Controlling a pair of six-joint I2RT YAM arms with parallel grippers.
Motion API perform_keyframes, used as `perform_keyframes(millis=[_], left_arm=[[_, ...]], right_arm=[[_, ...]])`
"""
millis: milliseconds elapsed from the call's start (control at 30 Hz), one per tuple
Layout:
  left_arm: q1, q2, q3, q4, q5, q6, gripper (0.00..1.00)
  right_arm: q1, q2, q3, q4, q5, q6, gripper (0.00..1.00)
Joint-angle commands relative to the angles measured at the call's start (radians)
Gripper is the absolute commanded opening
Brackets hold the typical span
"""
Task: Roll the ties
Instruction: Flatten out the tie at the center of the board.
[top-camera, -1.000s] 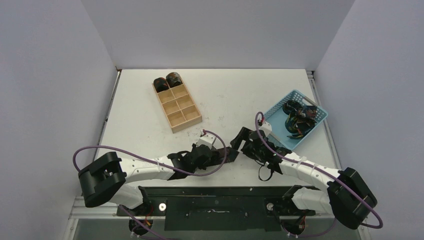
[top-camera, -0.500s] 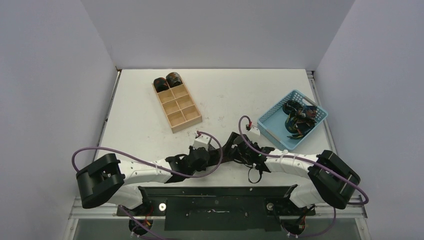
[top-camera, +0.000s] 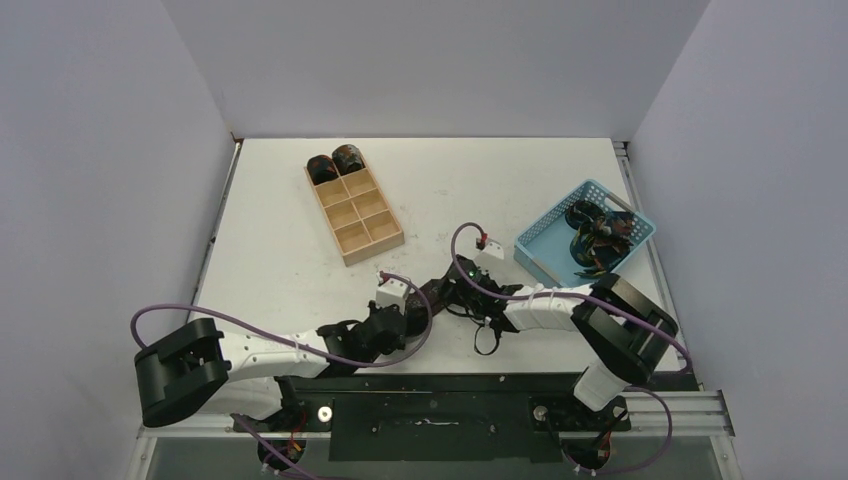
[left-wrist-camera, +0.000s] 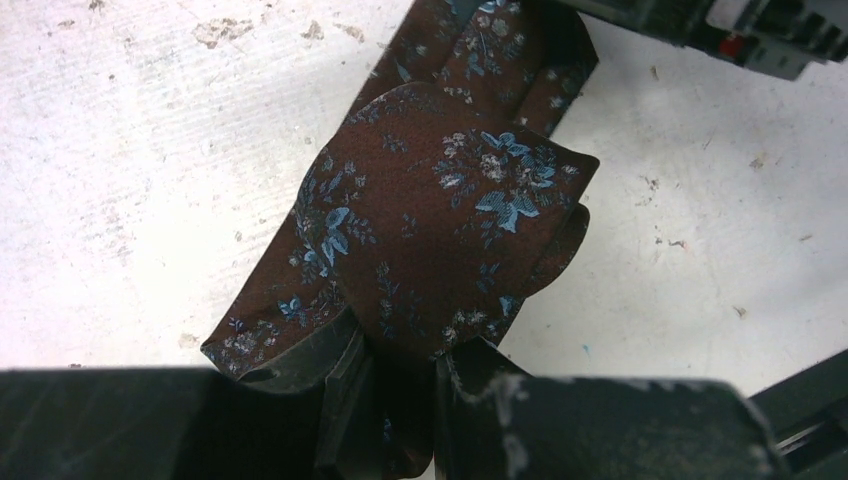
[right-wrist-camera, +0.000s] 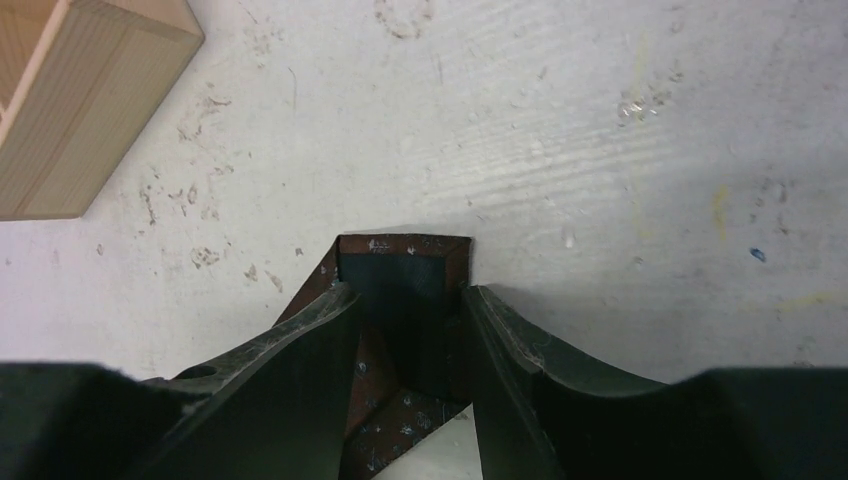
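Left gripper (left-wrist-camera: 400, 352) pinches folded floral tie (left-wrist-camera: 440, 220) at near table edge. Right gripper (right-wrist-camera: 405, 297) straddles tie's other end, jaws half-narrowed, grip unclear. Scuffed white table (top-camera: 480, 180). Beyond: wooden tray (top-camera: 375, 248), two coiled ties (top-camera: 335, 163) in farthest compartments; blue basket (top-camera: 540, 252); pale walls (top-camera: 420, 60).

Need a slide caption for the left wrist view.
Left hand pinching a folded, blue-flowered brown tie on the scuffed white table.

The white surface (top-camera: 470, 180) is scuffed and stained. A pale lilac wall (top-camera: 100, 150) closes it in at 9 o'clock, a second wall (top-camera: 430, 60) at 12 o'clock and a third wall (top-camera: 760, 130) at 3 o'clock. The light is soft and even. A metal rail (top-camera: 690, 405) runs at 6 o'clock.
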Motion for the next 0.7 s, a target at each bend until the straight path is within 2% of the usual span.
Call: perform_keyframes(millis=[0,200,267,433,567,667], left_arm=[[-0.015,-0.054,-0.025,0.06,-0.023,-0.033,0.0],[-0.02,-0.082,-0.051,0.053,-0.03,-0.046,0.0],[-0.021,-0.086,-0.054,0.048,-0.034,-0.049,0.0],[-0.021,-0.096,-0.068,0.053,-0.061,-0.074,0.0],[-0.022,-0.098,-0.072,0.053,-0.079,-0.089,0.0],[-0.022,-0.097,-0.074,0.062,-0.085,-0.099,0.0]], right_arm=[[0.022,0.154,-0.058,-0.176,-0.018,-0.043,0.44],[0.07,0.176,-0.049,-0.189,0.002,-0.056,0.46],[0.084,0.168,-0.042,-0.215,0.012,-0.068,0.5],[0.105,0.046,-0.023,-0.308,0.055,-0.069,0.68],[0.105,-0.098,0.014,-0.39,0.098,-0.078,0.72],[0.106,-0.147,0.035,-0.423,0.072,-0.088,0.71]])
